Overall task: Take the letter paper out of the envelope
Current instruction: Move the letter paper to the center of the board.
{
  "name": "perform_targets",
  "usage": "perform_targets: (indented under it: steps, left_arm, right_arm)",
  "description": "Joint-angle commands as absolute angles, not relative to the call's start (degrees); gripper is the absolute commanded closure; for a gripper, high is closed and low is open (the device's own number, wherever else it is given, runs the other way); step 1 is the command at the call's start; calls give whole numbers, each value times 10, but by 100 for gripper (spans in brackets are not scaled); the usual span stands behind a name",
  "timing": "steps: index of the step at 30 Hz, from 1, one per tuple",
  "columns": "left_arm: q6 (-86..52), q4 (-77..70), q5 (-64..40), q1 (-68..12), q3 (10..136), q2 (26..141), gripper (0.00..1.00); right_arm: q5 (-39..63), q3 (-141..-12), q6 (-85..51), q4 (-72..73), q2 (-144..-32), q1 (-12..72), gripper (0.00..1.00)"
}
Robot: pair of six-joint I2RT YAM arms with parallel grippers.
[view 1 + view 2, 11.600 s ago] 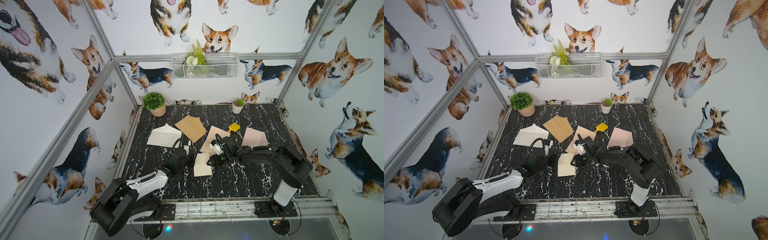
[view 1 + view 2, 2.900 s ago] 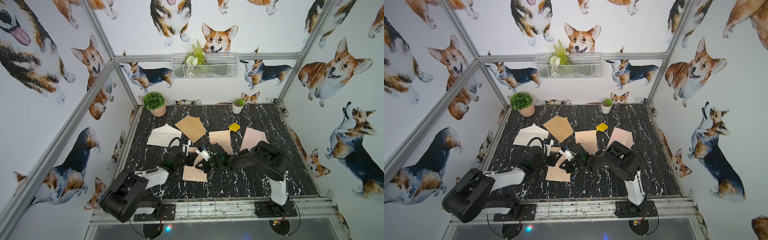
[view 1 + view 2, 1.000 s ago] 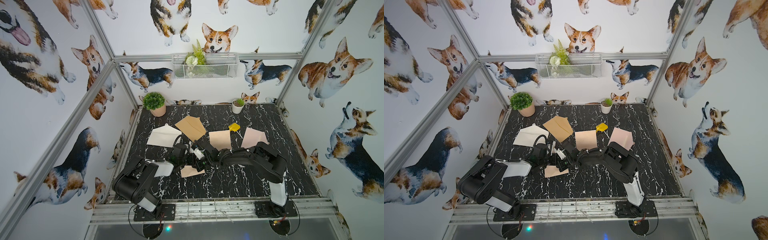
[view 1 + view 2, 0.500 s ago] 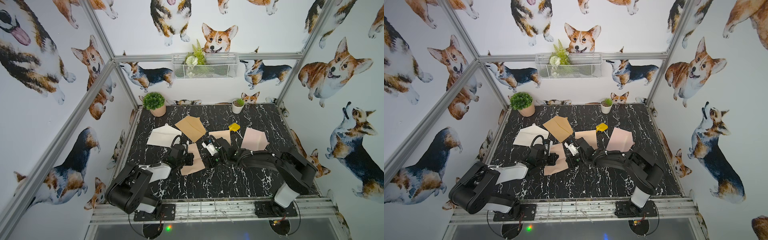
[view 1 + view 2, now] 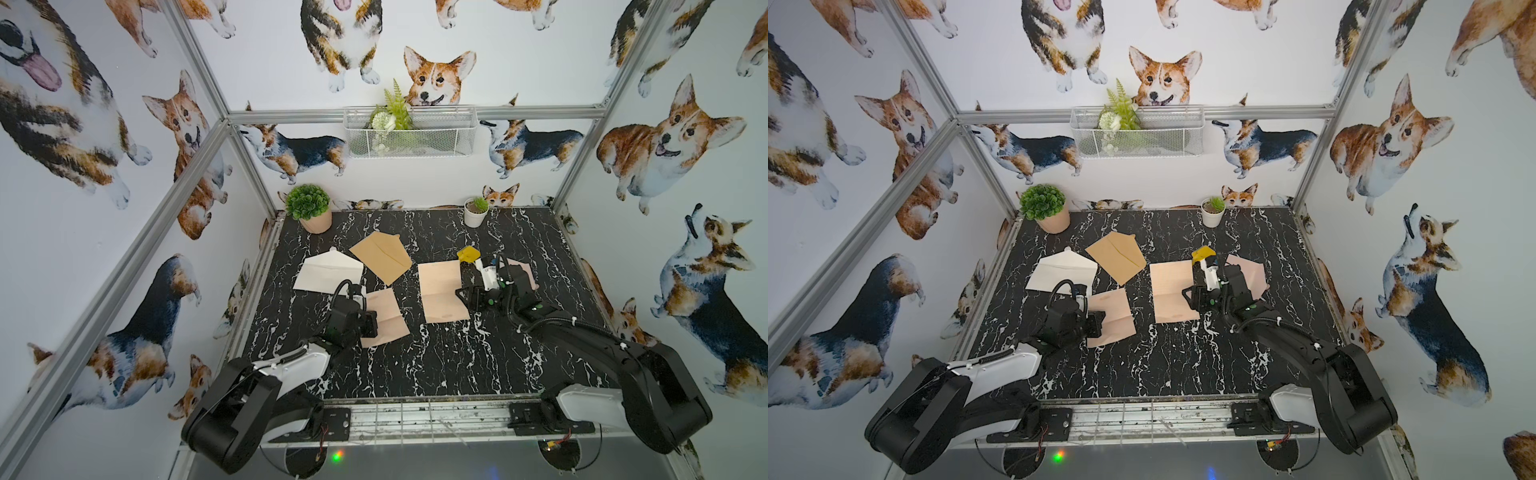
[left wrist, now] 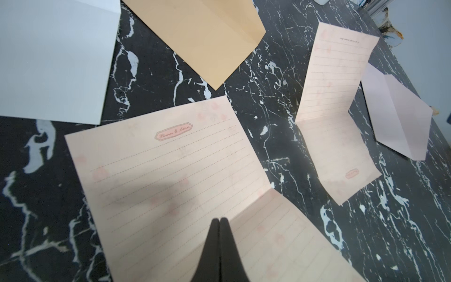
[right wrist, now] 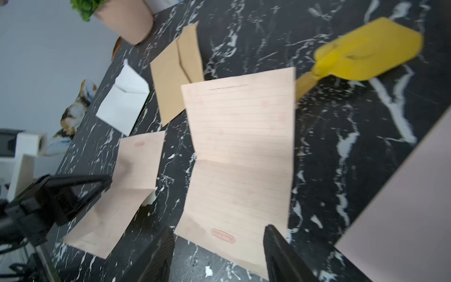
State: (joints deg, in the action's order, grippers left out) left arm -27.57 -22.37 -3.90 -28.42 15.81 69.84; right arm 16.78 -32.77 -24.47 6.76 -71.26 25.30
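The left letter paper (image 5: pixel 386 318) lies unfolded on the bench (image 5: pixel 436 365), out of any envelope. The left gripper (image 6: pixel 219 221) has its jaws pressed fully together, tips over the sheet's crease; whether they pinch it I cannot tell. The right letter paper (image 5: pixel 442 291) lies apart, also unfolded, with the right gripper (image 7: pixel 218 230) at its edge, jaws spread wide and holding nothing. A pink envelope (image 5: pixel 1252 272), tan envelope (image 5: pixel 382 255) and white envelope (image 5: pixel 328 272) lie nearby.
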Motion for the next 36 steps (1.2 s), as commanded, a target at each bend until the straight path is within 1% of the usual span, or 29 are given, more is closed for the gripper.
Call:
perform_targets:
  steps: [1, 5, 13, 17, 21, 24, 26, 28, 30, 36]
  left_arm:
    - [-282, -203, -26, -284, 141, 681, 100]
    - [-321, -233, -37, -298, 98, 658, 100]
    - [-370, -135, 32, -333, 105, 620, 100]
    - [-413, -122, 63, -351, 85, 610, 100]
    - [-440, -90, 129, -398, 80, 576, 100]
    - [-418, -11, 211, -465, 123, 540, 100]
    - [-400, 8, 242, -497, 149, 530, 100]
    - [-387, 5, 242, -506, 173, 547, 100]
    - [-379, -14, 229, -506, 194, 588, 100]
    - [-370, -112, 175, -510, 260, 778, 100]
  right_arm:
    - [195, -308, -267, 62, -697, 235, 33]
    - [179, -278, -259, 87, -682, 234, 31]
    - [192, -239, -258, 126, -674, 233, 30]
    - [198, -222, -261, 143, -675, 233, 30]
    - [221, -207, -274, 176, -684, 233, 30]
    - [243, -203, -284, 189, -697, 233, 31]
    - [251, -200, -291, 199, -705, 233, 31]
    - [259, -196, -299, 214, -711, 233, 32]
    - [268, -195, -305, 225, -716, 233, 33]
    - [292, -193, -314, 229, -715, 233, 35]
